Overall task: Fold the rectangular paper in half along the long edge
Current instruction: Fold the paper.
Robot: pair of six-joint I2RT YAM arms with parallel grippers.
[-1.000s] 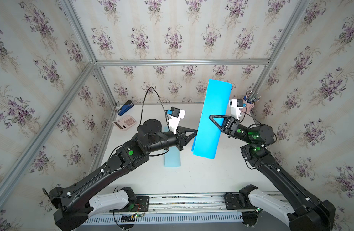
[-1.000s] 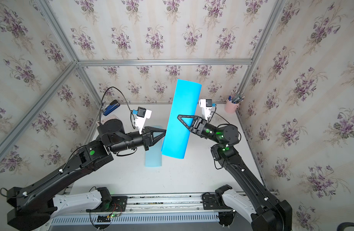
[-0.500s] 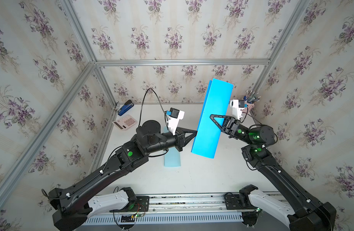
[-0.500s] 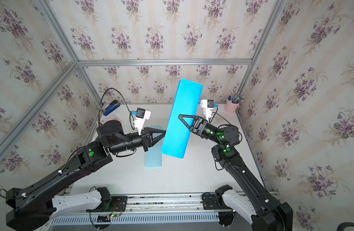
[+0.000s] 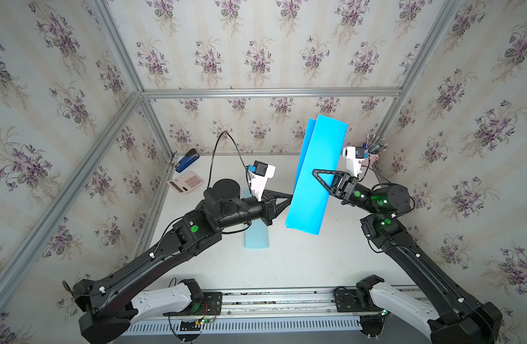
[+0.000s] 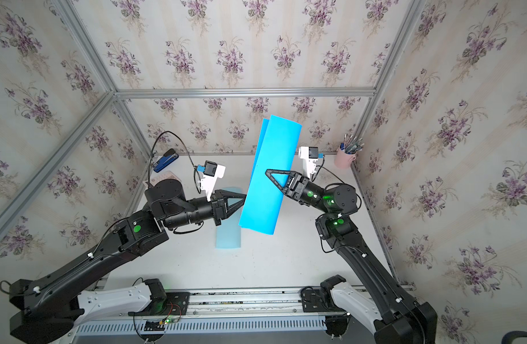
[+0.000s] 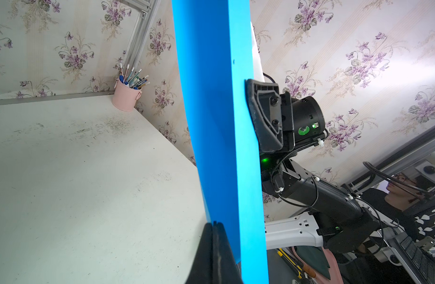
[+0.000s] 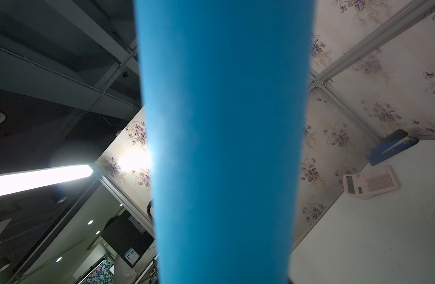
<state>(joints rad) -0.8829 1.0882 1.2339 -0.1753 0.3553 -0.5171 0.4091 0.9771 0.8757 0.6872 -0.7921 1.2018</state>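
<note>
The blue paper (image 5: 313, 155), doubled lengthwise, hangs tilted above the tabletop (image 5: 286, 262). On its edge the left pincer (image 5: 290, 197) is pressed together. Across it sits the right pincer (image 5: 316, 172); far finger hidden, grip cannot be told.

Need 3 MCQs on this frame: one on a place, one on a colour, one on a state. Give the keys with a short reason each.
1. The pink pen cup stands on the table at:
A. the far right corner
B. the near left corner
C. the centre

2. The stapler is:
A. red
B. blue
C. green

3. The blue paper is:
A. lying flat on the table
B. held up in the air, with the left claw pinching its edge
C. crumpled into a ball

Key:
1 A: the cup sits where the back and right walls meet.
2 B: its body shows blue in both top views.
3 B: the sheet hangs clear of the table, with the left claw shut on its edge.
</note>
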